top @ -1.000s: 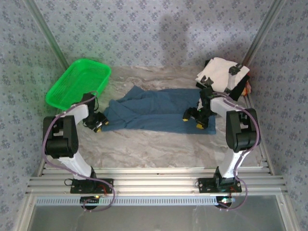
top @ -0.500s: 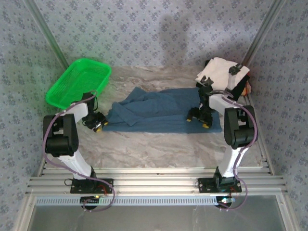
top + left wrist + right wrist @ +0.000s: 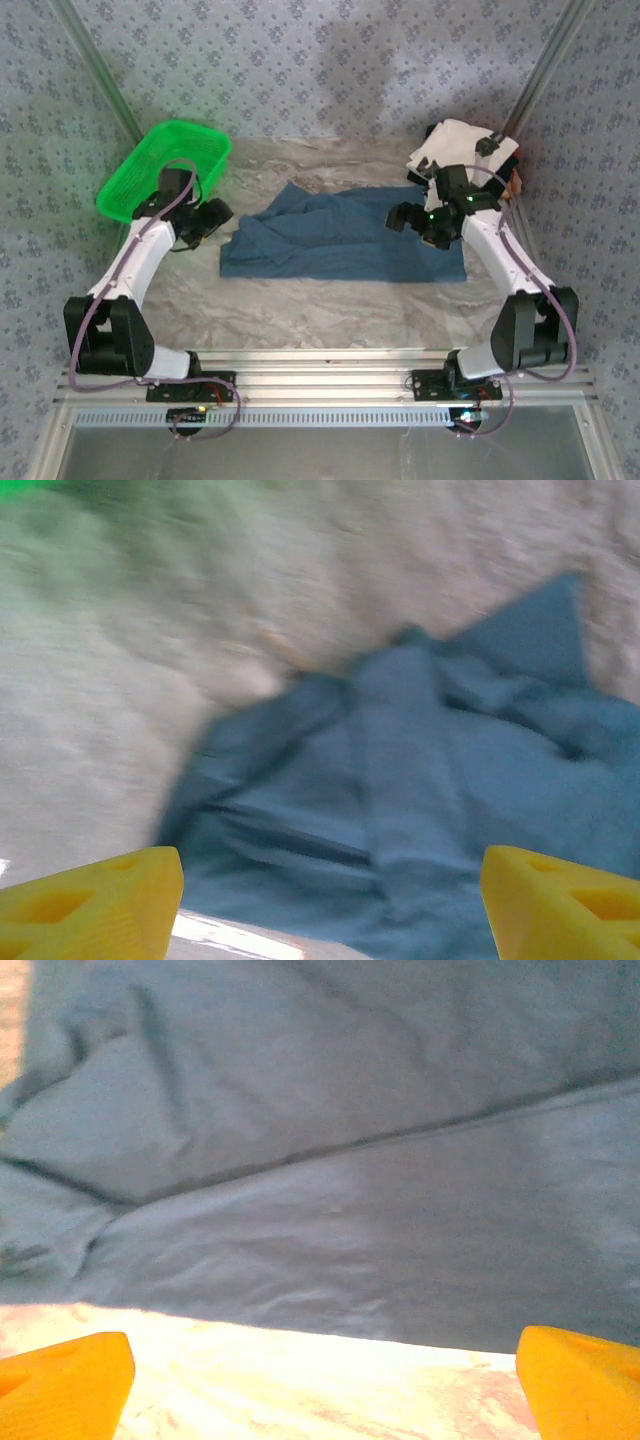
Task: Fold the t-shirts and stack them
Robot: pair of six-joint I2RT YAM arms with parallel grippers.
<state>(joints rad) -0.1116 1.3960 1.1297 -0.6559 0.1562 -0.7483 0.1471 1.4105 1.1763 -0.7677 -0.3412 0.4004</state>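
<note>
A dusty-blue t-shirt [image 3: 340, 238] lies spread and partly folded in the middle of the table, its left end bunched. My left gripper [image 3: 212, 220] hovers just off that left end, open, with nothing between its yellow fingertips [image 3: 95, 905]; below it I see the rumpled blue cloth [image 3: 420, 790]. My right gripper [image 3: 420, 222] hangs over the shirt's right part, open and empty, looking down at the blue cloth [image 3: 340, 1160] with its near hem on the table. A stack of folded t-shirts [image 3: 462, 152], the top one white with black patches, sits at the back right.
A green mesh basket [image 3: 165, 168] stands at the back left, close behind the left arm. Patterned walls close in the table on three sides. Bare marbled tabletop [image 3: 330, 310] stretches in front of the shirt, up to the metal rails at the near edge.
Both grippers have opened wider and risen off the table. The shirt has shifted right and its near edge now lies straighter.
</note>
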